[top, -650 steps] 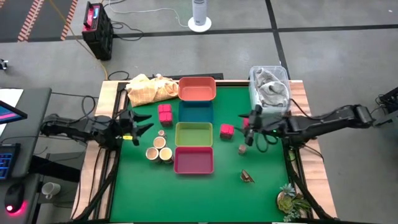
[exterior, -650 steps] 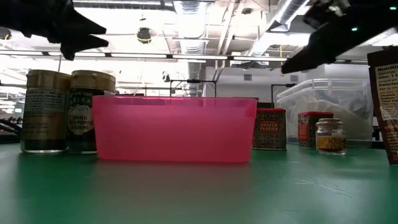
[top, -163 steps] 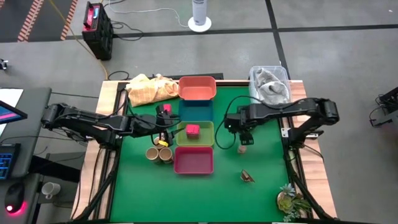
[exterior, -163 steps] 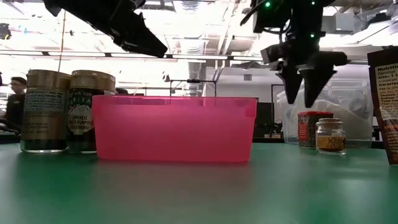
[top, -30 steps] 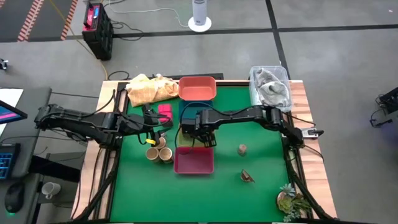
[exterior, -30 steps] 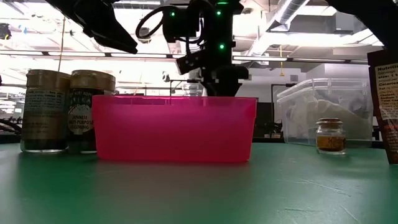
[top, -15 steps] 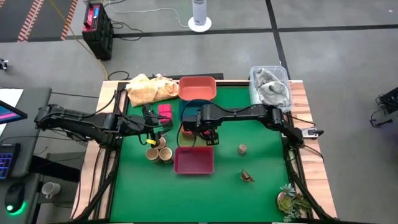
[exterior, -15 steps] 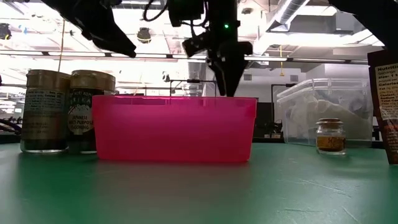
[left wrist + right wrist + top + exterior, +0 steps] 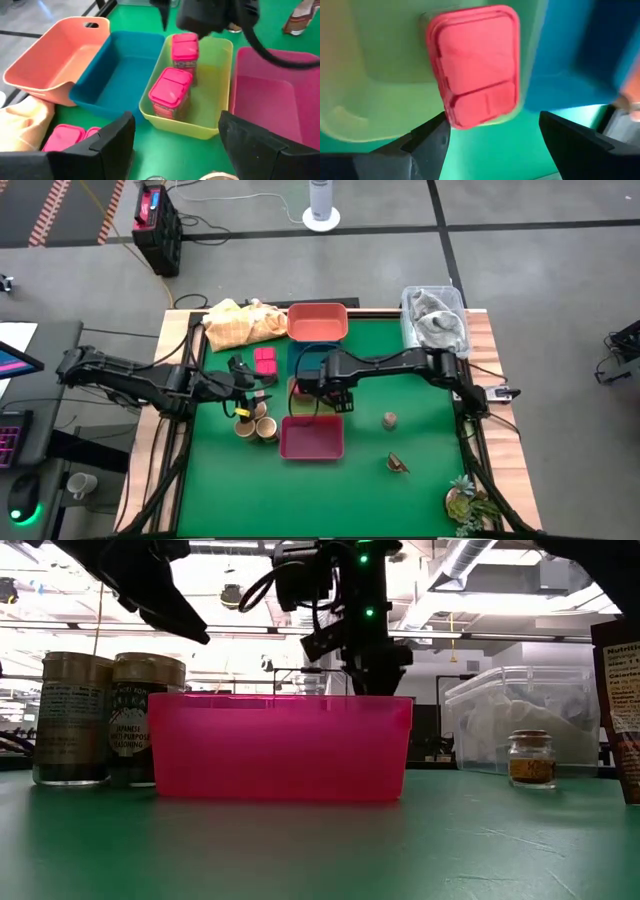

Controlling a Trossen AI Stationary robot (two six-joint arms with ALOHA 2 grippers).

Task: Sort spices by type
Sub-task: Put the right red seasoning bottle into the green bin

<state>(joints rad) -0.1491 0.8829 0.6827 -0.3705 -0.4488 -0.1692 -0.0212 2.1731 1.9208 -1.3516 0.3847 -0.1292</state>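
Observation:
Two magenta-pink blocks (image 9: pixel 174 92) (image 9: pixel 185 50) stand upright on their bases in the yellow-green tray (image 9: pixel 212 117). My right gripper (image 9: pixel 492 135) hangs open just above the farther block (image 9: pixel 475 65), a finger on either side, clear of it. In the high view it covers that tray (image 9: pixel 325 388). Two more pink blocks (image 9: pixel 265 360) lie on the mat near my open left gripper (image 9: pixel 243 380). The tan tubs (image 9: pixel 256 421) stand near the magenta tray (image 9: pixel 312 438). A grey-brown knob (image 9: pixel 389 419) and the dark brown piece (image 9: pixel 398 464) lie on the right.
Coral tray (image 9: pixel 317 322) and blue tray (image 9: pixel 300 352) sit beyond the yellow-green one. A yellow cloth (image 9: pixel 240 323) lies at the far left and a clear box (image 9: pixel 435 318) at the far right. A green sprig (image 9: pixel 466 501) lies at the near right corner. Open green mat lies near.
My right gripper has moved from the right side of the mat to over the yellow-green tray, coming lower. The pink block below it stands in the tray. My left gripper has moved slightly inward from the table's left edge.

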